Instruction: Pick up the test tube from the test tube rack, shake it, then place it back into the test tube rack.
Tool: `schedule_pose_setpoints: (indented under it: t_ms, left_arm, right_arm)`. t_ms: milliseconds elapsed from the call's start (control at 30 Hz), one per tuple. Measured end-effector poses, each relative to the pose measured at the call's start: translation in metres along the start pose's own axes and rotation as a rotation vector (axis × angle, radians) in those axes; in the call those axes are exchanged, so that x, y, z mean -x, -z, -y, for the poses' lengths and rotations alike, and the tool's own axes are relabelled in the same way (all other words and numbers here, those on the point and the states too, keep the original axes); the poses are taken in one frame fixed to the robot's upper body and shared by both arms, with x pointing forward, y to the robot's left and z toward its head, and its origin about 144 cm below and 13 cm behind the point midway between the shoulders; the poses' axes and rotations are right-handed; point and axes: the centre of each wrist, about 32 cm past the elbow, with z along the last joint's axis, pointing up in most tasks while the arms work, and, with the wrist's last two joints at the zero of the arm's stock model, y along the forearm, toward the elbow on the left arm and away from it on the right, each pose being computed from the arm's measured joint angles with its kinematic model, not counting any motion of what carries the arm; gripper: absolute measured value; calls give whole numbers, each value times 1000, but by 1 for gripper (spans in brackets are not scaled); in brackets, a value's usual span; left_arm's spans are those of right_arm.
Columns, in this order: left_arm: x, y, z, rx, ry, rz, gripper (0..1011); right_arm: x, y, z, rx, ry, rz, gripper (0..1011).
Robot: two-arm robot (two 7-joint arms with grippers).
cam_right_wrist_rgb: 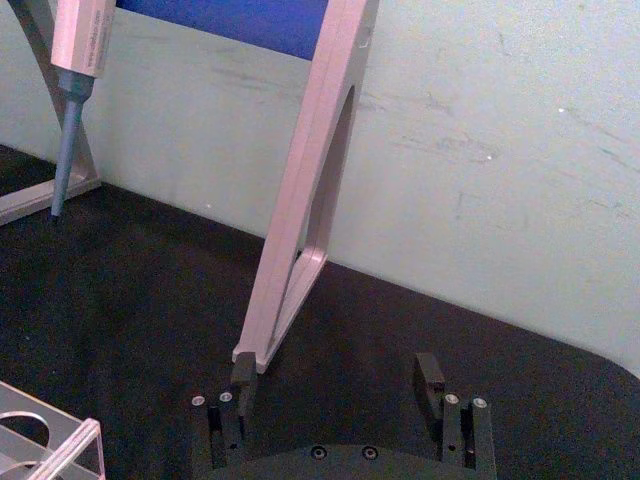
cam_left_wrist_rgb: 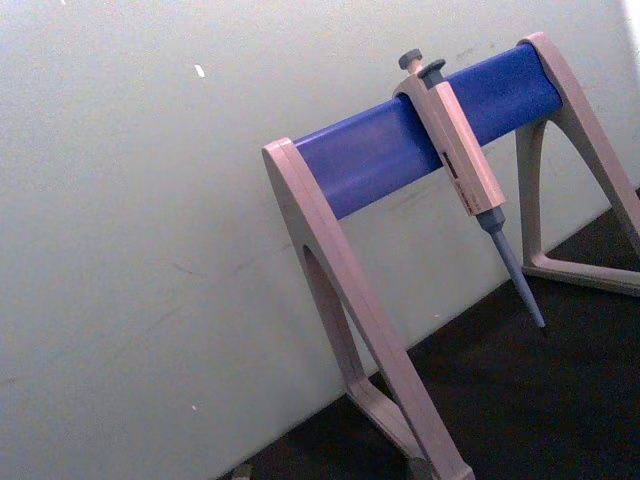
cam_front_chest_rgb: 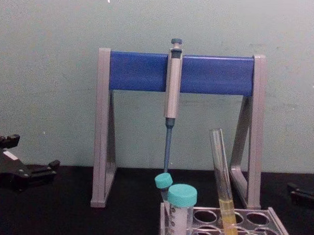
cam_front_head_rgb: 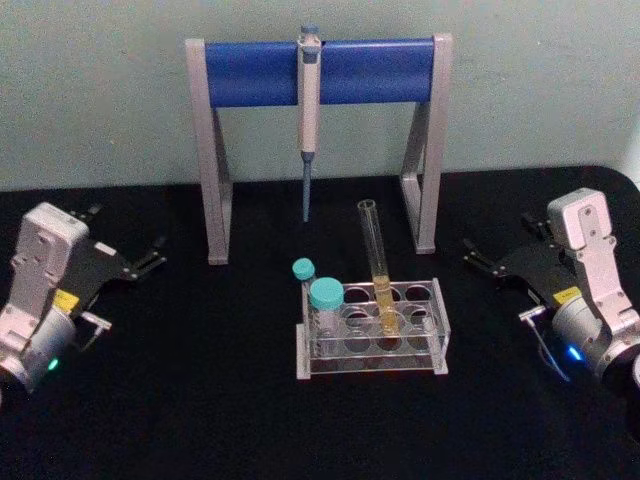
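Observation:
The test tube (cam_front_head_rgb: 376,262) is a long clear glass tube with yellow liquid in its lower part. It stands leaning slightly in a middle hole of the clear test tube rack (cam_front_head_rgb: 420,352) at the table's centre, and the chest view shows the test tube (cam_front_chest_rgb: 222,177) and the rack (cam_front_chest_rgb: 257,219) from the side. My left gripper (cam_front_head_rgb: 125,236) is held open above the table far to the rack's left. My right gripper (cam_front_head_rgb: 498,240) is held open to the rack's right, holding nothing. In the right wrist view the right gripper (cam_right_wrist_rgb: 336,375) has its fingers wide apart, with a rack corner (cam_right_wrist_rgb: 60,445) nearby.
Two short teal-capped tubes (cam_front_head_rgb: 326,296) stand in the rack's left end. Behind the rack stands a tall grey-and-blue pipette stand (cam_front_head_rgb: 250,72) with a pipette (cam_front_head_rgb: 308,110) hanging from its bar. The table is black and a pale wall rises behind it.

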Motion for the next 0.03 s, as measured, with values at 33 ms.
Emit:
schedule_pose_setpoints:
  t_ms: [33]
  left_arm:
    - [0, 0, 0, 0, 0, 0, 1001]
  right_arm:
    - [0, 0, 0, 0, 0, 0, 1000]
